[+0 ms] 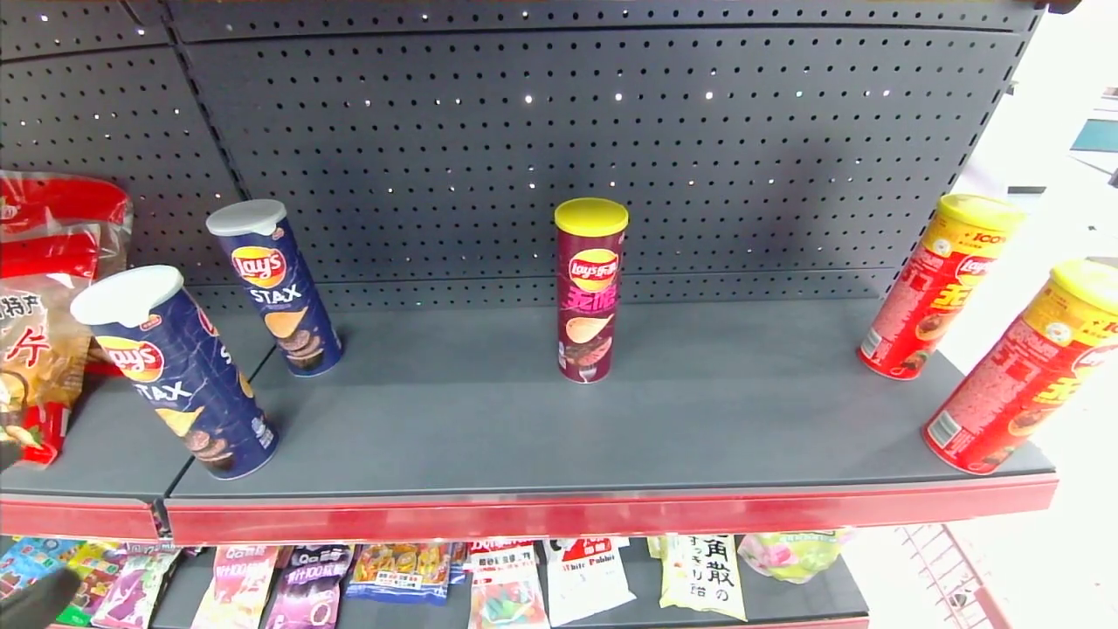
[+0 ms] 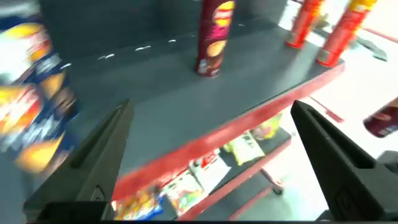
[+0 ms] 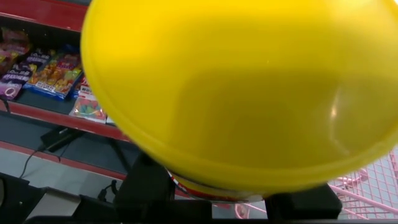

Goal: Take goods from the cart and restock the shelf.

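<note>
A grey shelf board (image 1: 541, 437) with a red front edge carries several upright chip cans: two blue ones (image 1: 183, 371) (image 1: 275, 288) at the left, a maroon one with a yellow lid (image 1: 590, 288) in the middle, and two red ones (image 1: 939, 284) (image 1: 1022, 367) at the right. My left gripper (image 2: 211, 109) is open and holds nothing. It hangs in front of the shelf, with the maroon can (image 2: 213, 37) beyond it. My right gripper (image 3: 224, 196) is shut on a can; the can's yellow lid (image 3: 249, 87) faces the camera.
Snack bags (image 1: 44, 297) lean at the shelf's far left. Small packets (image 1: 402, 572) lie on the lower shelf. A pink wire cart (image 3: 373, 186) stands at the right, near the shelf's end. Wide bare gaps lie on either side of the maroon can.
</note>
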{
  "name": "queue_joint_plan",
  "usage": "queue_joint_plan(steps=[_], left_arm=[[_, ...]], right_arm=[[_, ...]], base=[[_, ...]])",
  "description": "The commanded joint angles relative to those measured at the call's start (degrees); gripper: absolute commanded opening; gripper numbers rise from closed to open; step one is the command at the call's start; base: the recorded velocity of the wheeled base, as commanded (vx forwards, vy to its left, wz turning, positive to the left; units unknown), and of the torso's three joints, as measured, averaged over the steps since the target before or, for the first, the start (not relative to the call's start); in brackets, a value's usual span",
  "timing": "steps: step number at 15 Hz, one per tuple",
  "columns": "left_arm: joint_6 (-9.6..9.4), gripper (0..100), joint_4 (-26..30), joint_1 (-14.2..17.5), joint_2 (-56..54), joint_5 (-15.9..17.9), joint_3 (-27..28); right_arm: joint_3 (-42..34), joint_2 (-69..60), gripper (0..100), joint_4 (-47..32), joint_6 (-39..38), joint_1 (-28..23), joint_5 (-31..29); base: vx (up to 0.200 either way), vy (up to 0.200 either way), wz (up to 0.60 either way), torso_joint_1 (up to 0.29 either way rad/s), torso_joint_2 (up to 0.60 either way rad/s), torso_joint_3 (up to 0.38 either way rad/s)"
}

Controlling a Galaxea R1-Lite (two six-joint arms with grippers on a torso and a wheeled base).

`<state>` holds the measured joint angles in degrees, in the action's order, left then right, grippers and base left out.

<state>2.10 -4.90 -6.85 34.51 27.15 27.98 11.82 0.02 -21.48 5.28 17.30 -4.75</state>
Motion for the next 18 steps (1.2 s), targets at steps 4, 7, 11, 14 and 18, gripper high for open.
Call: queue_joint_plan(steps=[4, 7, 11, 14, 18], left_arm=[[-4.12, 100, -20.2, -8.7, 36.3, 7.4, 5.0], [-4.82, 100, -20.7, -15.9, 47.1, 9.0, 10.3], [-10.09, 100, -26.7, -16.6, 63.6, 8.5, 21.9], [-11.24, 100, -26.7, -16.6, 71.7, 5.5, 31.6], [-12.56, 100, -26.9, -16.5, 76.4, 5.0, 38.6]], right_arm=[[-0.3, 0.0, 0, 0.1, -1.0, 0.0, 0.3], [-0.3, 0.0, 0, 0.1, -1.5, 0.0, 0.4], [-0.3, 0.0, 0, 0.1, -1.7, 0.0, 1.2], [-0.3, 0.0, 0, 0.1, -2.0, 0.0, 1.2], [-0.3, 0.0, 0, 0.1, -2.6, 0.0, 1.2]], base=[[0.0, 0.0, 0.0, 0.0, 0.0, 0.0], [0.0, 0.0, 0.0, 0.0, 0.0, 0.0], [0.0, 0.0, 0.0, 0.0, 0.0, 0.0], [0.0, 0.0, 0.0, 0.0, 0.0, 0.0], [0.0, 0.0, 0.0, 0.0, 0.0, 0.0]])
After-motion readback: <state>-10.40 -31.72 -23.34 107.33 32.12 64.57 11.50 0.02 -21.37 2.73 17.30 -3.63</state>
